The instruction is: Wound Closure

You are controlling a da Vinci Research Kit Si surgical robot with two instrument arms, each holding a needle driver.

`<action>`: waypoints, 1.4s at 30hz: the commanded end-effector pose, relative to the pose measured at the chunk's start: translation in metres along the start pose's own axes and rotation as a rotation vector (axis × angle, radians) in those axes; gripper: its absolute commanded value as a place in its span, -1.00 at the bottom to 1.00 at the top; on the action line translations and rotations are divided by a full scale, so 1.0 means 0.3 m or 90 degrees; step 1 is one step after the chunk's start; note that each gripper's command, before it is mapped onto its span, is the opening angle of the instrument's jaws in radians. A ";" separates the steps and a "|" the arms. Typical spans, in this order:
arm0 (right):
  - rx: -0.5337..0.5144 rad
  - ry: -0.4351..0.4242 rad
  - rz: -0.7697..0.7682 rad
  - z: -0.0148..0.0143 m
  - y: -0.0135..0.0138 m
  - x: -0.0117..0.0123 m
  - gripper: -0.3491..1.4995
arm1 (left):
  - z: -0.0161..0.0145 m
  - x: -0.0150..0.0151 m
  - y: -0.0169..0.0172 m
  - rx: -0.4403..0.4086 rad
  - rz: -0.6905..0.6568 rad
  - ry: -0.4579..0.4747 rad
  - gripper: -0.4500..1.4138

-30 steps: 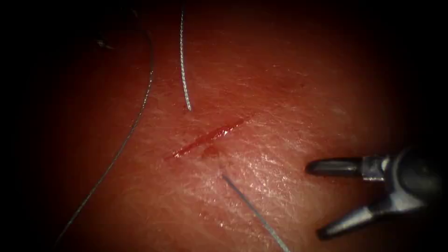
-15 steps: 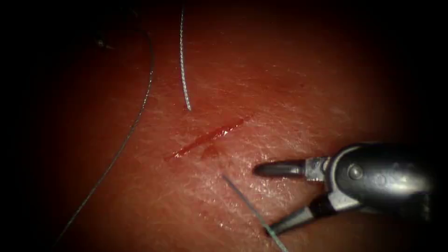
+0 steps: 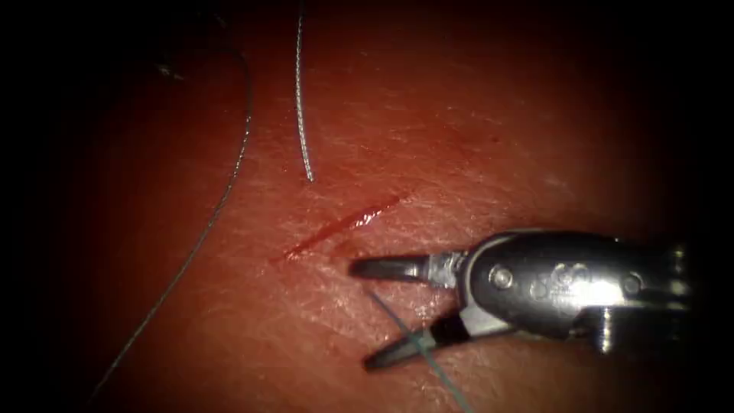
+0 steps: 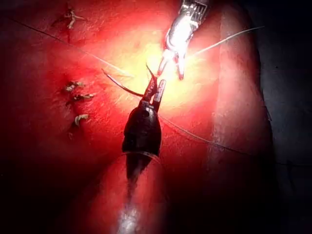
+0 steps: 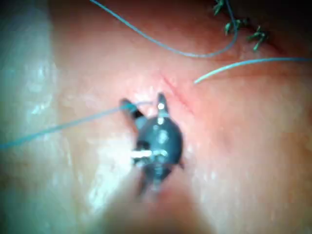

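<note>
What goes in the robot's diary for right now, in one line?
right gripper: open, empty, astride thread right of cut | left gripper: likely needle at tip, seemingly off tissue, grip unclear

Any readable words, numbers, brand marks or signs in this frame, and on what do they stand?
None can be read.
Right arm's tool: round screw heads and pits on its metal wrist, no letters or numbers; jaws open astride the thread.
Tissue, cut: no markings.
</note>
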 end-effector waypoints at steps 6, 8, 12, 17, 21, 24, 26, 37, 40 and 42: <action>0.067 -0.036 -0.027 -0.0009 -0.0034 -0.0053 -1.00 | 0.002 -0.002 0.001 -0.001 -0.002 0.001 -0.77; 0.060 -0.032 -0.029 -0.0026 -0.0034 -0.0047 -1.00 | 0.002 -0.002 0.001 -0.001 -0.003 0.001 -0.75; 0.056 -0.036 -0.033 -0.0035 -0.0036 -0.0049 -1.00 | 0.002 -0.002 0.001 0.000 -0.003 0.001 -0.75; 0.031 -0.050 -0.038 -0.0028 -0.0018 -0.0041 -1.00 | 0.002 -0.002 0.001 0.000 -0.003 0.001 -0.75; 0.008 -0.023 -0.079 -0.0043 0.0000 -0.0037 -1.00 | 0.002 -0.002 0.001 0.000 -0.003 0.001 -0.75; 0.011 -0.055 -0.079 -0.0045 -0.0007 -0.0034 -1.00 | 0.002 -0.002 0.001 0.000 -0.003 0.001 -0.75; 0.024 -0.046 -0.079 -0.0043 -0.0019 -0.0033 -1.00 | 0.002 -0.002 0.001 0.000 -0.003 0.001 -0.75; 0.151 -0.048 -0.024 -0.0075 -0.0177 -0.0026 -1.00 | 0.002 -0.002 0.001 0.000 -0.003 0.001 -0.75; 0.188 -0.057 0.003 -0.0099 -0.0232 -0.0023 -1.00 | 0.002 -0.002 0.001 0.000 -0.003 0.001 -0.75; 0.208 -0.062 0.010 -0.0112 -0.0260 -0.0016 -1.00 | 0.002 -0.002 0.001 0.000 -0.003 0.001 -0.75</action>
